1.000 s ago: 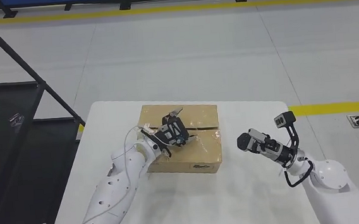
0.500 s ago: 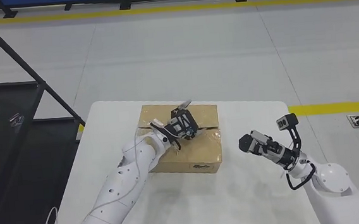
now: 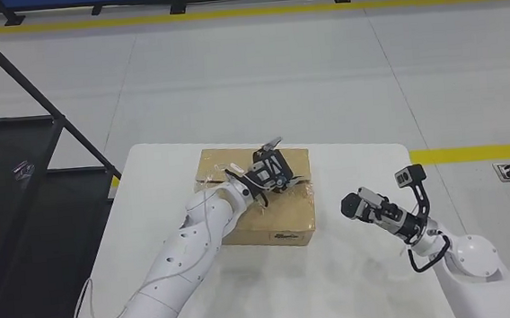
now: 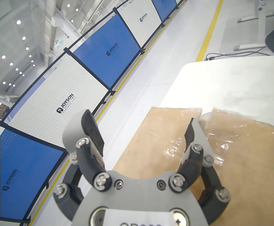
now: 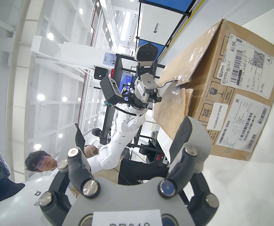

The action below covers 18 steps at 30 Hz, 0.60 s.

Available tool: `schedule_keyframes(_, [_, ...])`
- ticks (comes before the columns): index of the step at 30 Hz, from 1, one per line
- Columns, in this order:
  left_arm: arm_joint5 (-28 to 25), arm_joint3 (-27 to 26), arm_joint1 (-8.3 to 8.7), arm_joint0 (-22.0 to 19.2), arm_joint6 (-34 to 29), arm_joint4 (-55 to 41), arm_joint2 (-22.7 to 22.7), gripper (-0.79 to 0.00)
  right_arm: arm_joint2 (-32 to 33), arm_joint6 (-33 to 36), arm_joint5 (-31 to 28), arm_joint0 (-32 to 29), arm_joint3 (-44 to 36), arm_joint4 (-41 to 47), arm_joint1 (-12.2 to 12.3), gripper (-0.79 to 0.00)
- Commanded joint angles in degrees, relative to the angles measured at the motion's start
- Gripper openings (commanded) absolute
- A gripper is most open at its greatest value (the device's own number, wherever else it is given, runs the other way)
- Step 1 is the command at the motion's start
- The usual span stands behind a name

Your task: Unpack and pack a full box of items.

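While our left hand (image 4: pixel 141 122) hangs open and empty over the brown box (image 3: pixel 282 215) on the bench (image 3: pixel 154 248), our right hand (image 5: pixel 132 126) sits beside it, open and empty too.

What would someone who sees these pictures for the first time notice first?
A brown cardboard box stands on the white table. The left gripper is above the box top, open, with one finger at the taped seam between the flaps. The right gripper, also open, hangs beside the box, apart from it.
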Motion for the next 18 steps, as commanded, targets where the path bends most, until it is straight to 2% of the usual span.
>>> schedule_keyframes(1, [0.3, 0.6, -0.37, -0.4, 0.1, -0.5, 0.5, 0.0, 0.2, 0.2, -0.1, -0.1, 0.1, 0.2, 0.1, 0.0])
schedule_keyframes(7, [1.7, 2.5, -1.42, -1.5, 0.2, -1.3, 1.8, 0.0, 1.2, 1.4, 0.0, 0.5, 1.1, 1.0, 0.4, 0.0])
schedule_keyframes(10, [4.0, 3.0, -1.53, -1.9, 1.5, -2.7, 0.8, 0.0, 1.4, 1.9, 0.3, 0.9, 1.1, 1.2, 0.6, 0.0])
schedule_keyframes(14, [8.4, 1.9, -0.65, -1.0, 4.1, -4.5, -3.2, 0.0, -0.3, 2.2, 3.2, 3.0, 1.1, 2.2, 0.4, 0.0])
schedule_keyframes(18, [12.0, -2.9, 1.39, 3.2, 6.5, -5.4, -9.4, 0.0, -5.1, 2.5, 6.6, 7.7, 1.7, 0.1, -0.2, 0.0])
